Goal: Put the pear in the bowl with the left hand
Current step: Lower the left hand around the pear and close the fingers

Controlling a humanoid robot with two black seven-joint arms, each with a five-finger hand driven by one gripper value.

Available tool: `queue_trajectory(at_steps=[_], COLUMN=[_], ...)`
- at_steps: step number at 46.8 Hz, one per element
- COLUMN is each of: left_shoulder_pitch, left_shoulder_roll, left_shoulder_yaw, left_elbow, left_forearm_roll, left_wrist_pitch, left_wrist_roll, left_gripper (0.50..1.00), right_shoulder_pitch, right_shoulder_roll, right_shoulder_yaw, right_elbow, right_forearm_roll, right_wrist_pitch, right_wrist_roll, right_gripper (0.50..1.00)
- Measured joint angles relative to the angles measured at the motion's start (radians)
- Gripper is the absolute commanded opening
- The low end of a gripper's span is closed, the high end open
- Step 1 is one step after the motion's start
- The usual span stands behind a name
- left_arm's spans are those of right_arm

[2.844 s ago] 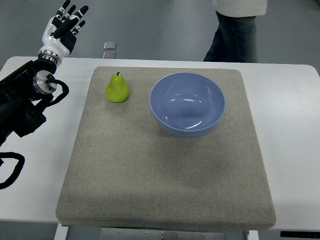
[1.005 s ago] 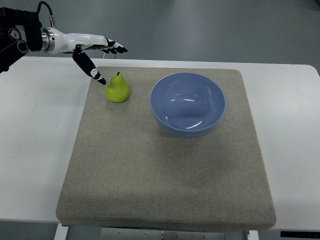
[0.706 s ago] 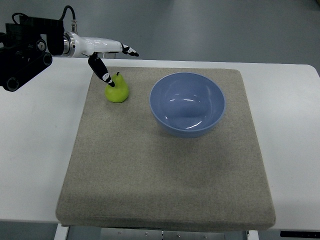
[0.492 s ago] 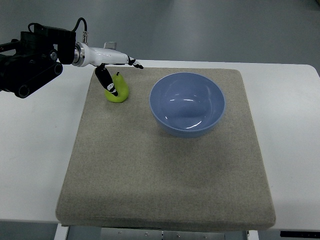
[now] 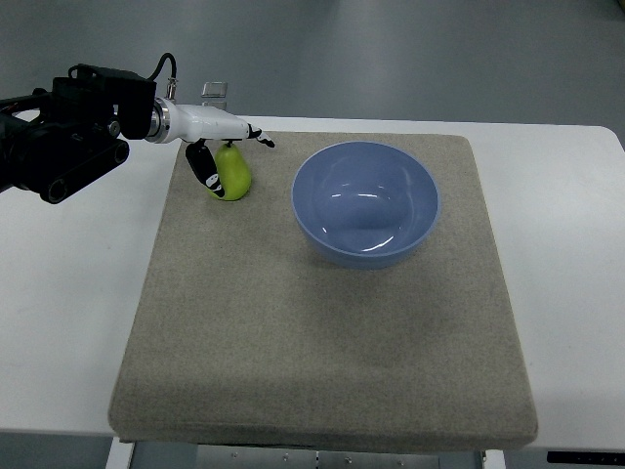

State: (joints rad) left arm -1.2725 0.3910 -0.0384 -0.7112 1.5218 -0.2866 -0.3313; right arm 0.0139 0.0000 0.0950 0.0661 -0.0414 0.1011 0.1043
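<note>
My left hand (image 5: 221, 147) brackets the pear (image 5: 233, 173), fingers open; nothing lifted, bowl (image 5: 366, 204) empty.

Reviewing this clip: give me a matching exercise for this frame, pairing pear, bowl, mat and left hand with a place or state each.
Things:
1. pear
2. bowl
3. mat
4. left hand

Descriptions:
A. blue, empty, right of the fruit
B. grey, lying under both objects
C. green, at the mat's far left corner
D. white and black, closing around the fruit

Pairs: 1-C, 2-A, 3-B, 4-D
</note>
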Motion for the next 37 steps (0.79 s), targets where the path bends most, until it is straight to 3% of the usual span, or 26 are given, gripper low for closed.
queue_trajectory(at_steps=[20, 24, 27, 37], left_shoulder_pitch=[0.018, 0.019, 0.019, 0.021], left_shoulder_roll=[0.007, 0.007, 0.007, 0.008], left_shoulder_yaw=[0.002, 0.002, 0.002, 0.002], left_elbow=[0.009, 0.009, 0.009, 0.009], left_forearm_roll=[-0.002, -0.003, -0.003, -0.002], left_wrist_pitch=[0.000, 0.000, 0.000, 0.000], left_wrist_roll=[-0.002, -0.002, -0.002, -0.002], left_gripper=[0.966, 0.932, 0.864, 0.861], right_shoulder_pitch=[0.000, 0.000, 0.000, 0.000], right_shoulder_roll=[0.000, 0.000, 0.000, 0.000], right_shoulder_yaw=[0.000, 0.000, 0.000, 0.000], right_elbow=[0.000, 0.000, 0.000, 0.000], right_forearm_roll=[0.000, 0.000, 0.000, 0.000], right_wrist_pitch=[0.000, 0.000, 0.000, 0.000], right_wrist_roll=[0.000, 0.000, 0.000, 0.000], right_gripper=[0.926, 0.924, 0.926, 0.926])
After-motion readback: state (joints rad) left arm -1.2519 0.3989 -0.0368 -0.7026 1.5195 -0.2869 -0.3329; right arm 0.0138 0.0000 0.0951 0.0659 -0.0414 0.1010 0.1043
